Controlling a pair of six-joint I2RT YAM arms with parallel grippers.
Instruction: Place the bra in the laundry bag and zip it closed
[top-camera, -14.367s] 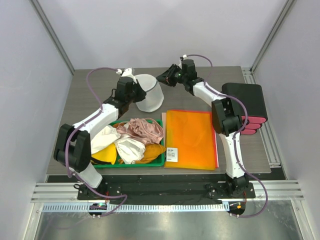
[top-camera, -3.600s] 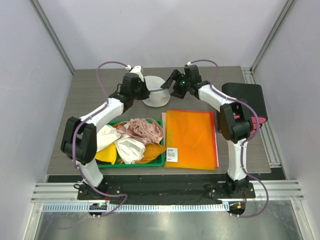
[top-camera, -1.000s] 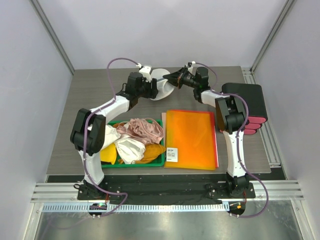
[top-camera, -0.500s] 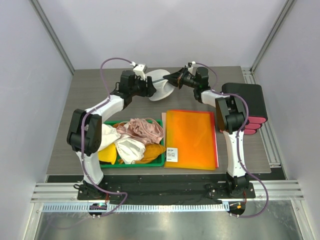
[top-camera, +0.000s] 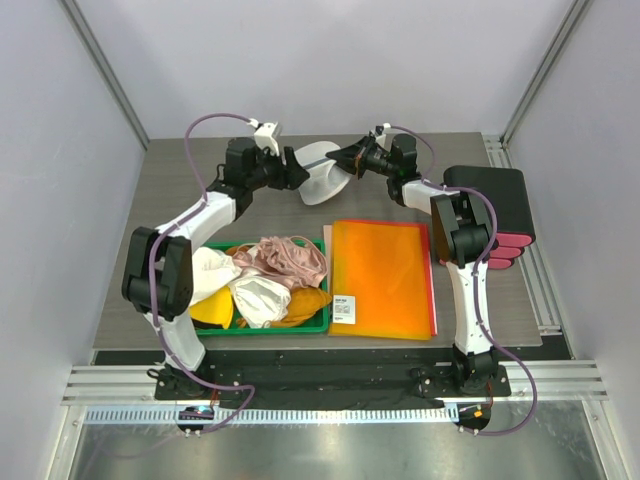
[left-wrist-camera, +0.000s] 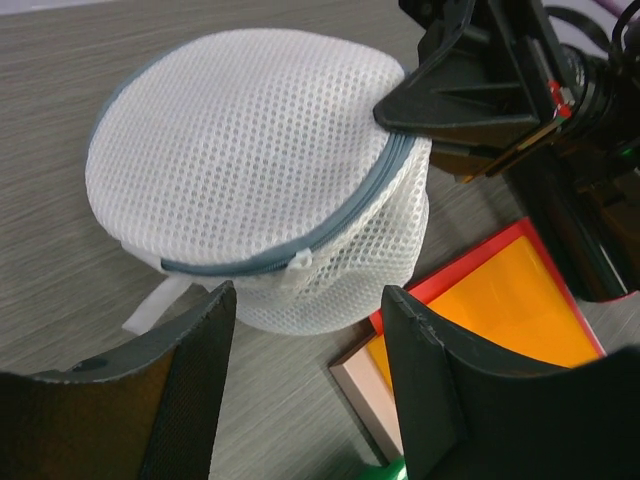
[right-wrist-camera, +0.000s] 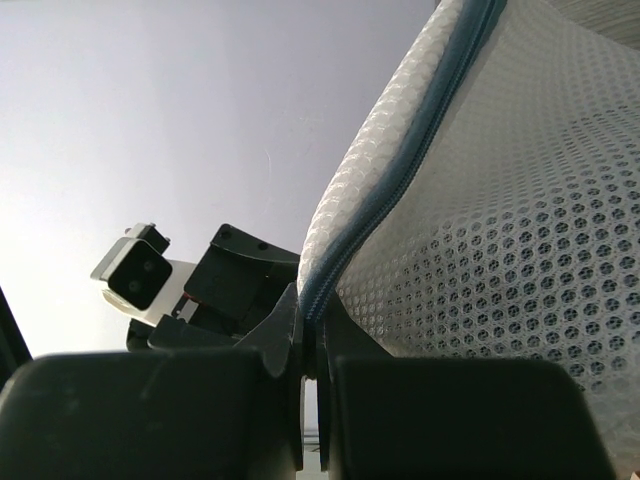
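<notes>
The laundry bag (top-camera: 323, 174) is a white mesh pouch with a grey zipper round its rim, held up tilted over the back of the table. My right gripper (top-camera: 346, 160) is shut on that zipper rim; in the right wrist view the jaws (right-wrist-camera: 312, 340) pinch the grey seam beside the mesh (right-wrist-camera: 500, 250). My left gripper (top-camera: 293, 171) stands open just left of the bag. In the left wrist view its fingers (left-wrist-camera: 190, 380) frame the bag's lower edge and the table below, touching nothing. A white zipper tab (left-wrist-camera: 300, 262) sits on the near rim. The bra is hidden.
A green tray (top-camera: 262, 331) near the front left holds pink, white and yellow garments. An orange folder (top-camera: 385, 278) lies to its right, its corner close under the bag (left-wrist-camera: 500, 300). A black box (top-camera: 490, 205) stands at the right edge.
My left gripper has drawn back leftward from the laundry bag, its arm swinging left. The right gripper stays shut on the rim, and the bag has tipped a little.
</notes>
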